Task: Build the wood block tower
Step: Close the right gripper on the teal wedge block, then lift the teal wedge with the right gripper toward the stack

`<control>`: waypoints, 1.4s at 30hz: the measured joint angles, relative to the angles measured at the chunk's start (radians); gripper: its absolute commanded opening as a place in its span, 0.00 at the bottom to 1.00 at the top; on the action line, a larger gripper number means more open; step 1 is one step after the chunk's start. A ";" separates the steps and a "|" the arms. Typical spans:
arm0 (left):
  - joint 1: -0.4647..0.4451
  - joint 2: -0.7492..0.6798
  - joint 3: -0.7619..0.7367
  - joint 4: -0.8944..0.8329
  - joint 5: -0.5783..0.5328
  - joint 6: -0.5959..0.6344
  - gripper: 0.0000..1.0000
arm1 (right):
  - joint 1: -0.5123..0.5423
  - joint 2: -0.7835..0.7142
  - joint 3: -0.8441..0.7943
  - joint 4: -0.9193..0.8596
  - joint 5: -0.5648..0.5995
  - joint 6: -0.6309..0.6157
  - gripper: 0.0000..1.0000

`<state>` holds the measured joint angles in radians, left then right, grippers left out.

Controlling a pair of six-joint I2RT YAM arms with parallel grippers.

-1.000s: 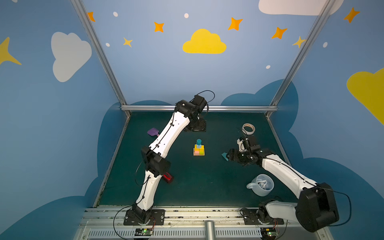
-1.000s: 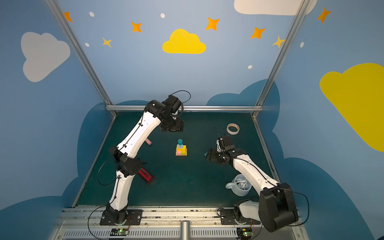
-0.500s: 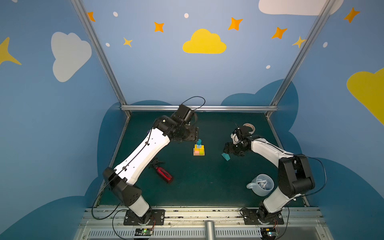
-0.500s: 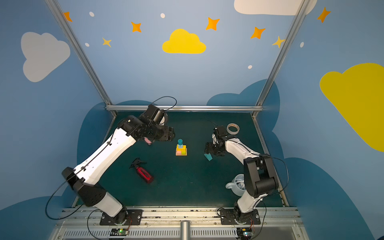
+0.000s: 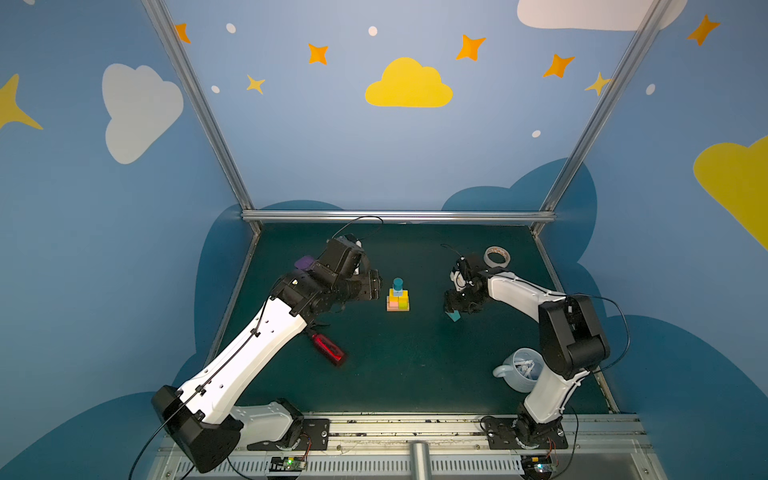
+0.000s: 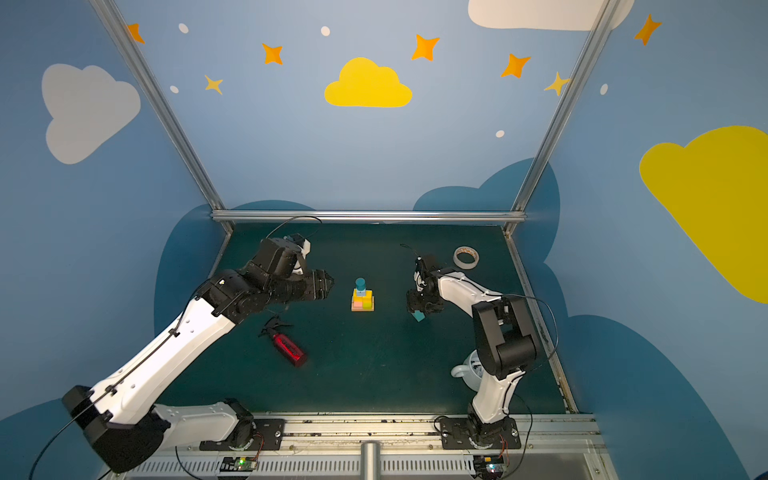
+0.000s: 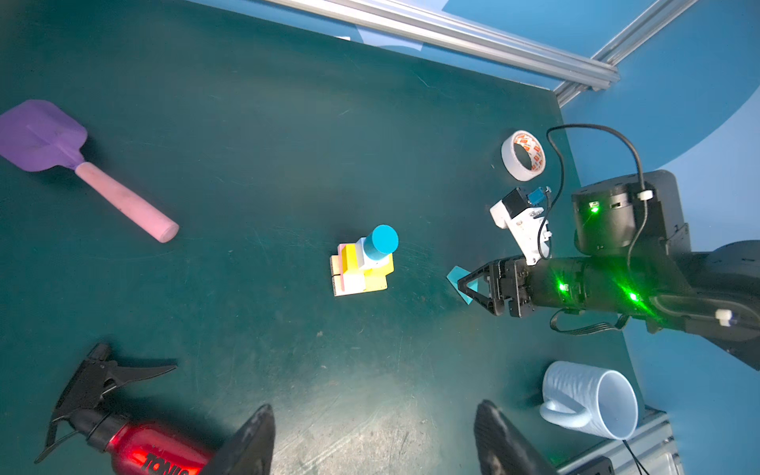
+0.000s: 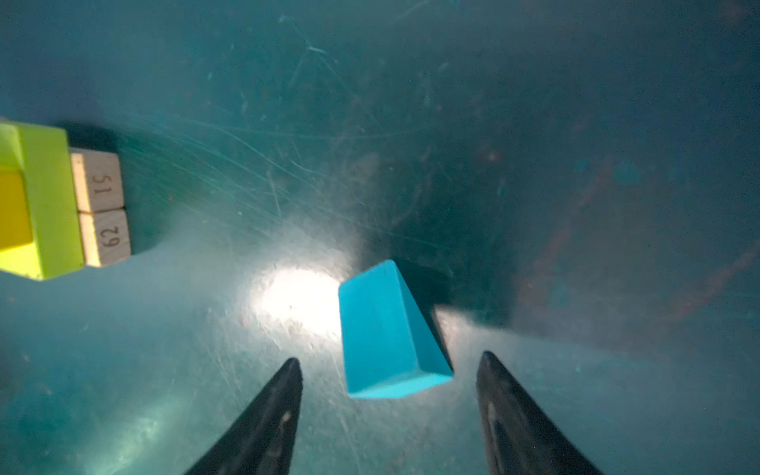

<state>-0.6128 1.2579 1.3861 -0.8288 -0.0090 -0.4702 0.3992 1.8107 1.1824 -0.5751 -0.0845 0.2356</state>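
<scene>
The tower (image 5: pixel 398 297) (image 6: pixel 362 297) stands mid-mat: tan bars, pink and lime slabs, yellow cubes, a pale-blue cube, and a teal cylinder (image 7: pixel 383 239) on top. A teal house-shaped block (image 5: pixel 454 316) (image 6: pixel 419 317) (image 7: pixel 457 276) lies on the mat to its right. My right gripper (image 8: pixel 390 358) (image 5: pixel 453 306) hangs over that block (image 8: pixel 382 329), open, a finger on each side with gaps showing. My left gripper (image 7: pixel 375 406) (image 5: pixel 375 286) (image 6: pixel 327 285) is open and empty, just left of the tower.
A red spray bottle (image 5: pixel 328 350) (image 7: pixel 156 452) lies front left. A purple spatula (image 7: pixel 41 135) lies at the back left and a tape roll (image 5: pixel 496 257) at the back right. A pale mug (image 5: pixel 521 370) stands by the right arm's base.
The left arm swung down and forward, bringing its gripper beside the tower. The right gripper came down over the teal house-shaped block and its jaws narrowed.
</scene>
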 measured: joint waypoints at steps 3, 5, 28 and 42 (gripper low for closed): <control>0.001 -0.019 -0.026 0.010 -0.004 -0.007 0.76 | 0.014 0.033 0.016 -0.003 0.021 -0.010 0.62; 0.001 -0.031 -0.041 0.018 -0.005 -0.013 0.76 | 0.016 0.047 0.017 -0.009 0.027 -0.012 0.58; 0.002 -0.083 -0.111 0.038 -0.004 -0.040 0.76 | 0.089 0.056 0.013 -0.058 0.109 0.011 0.47; 0.002 -0.084 -0.122 0.039 -0.004 -0.043 0.76 | 0.107 0.035 0.008 -0.093 0.119 0.018 0.01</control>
<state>-0.6106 1.1744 1.2636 -0.7895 -0.0132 -0.5129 0.5064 1.8462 1.1904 -0.6682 0.0341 0.2539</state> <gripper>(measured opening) 0.759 0.281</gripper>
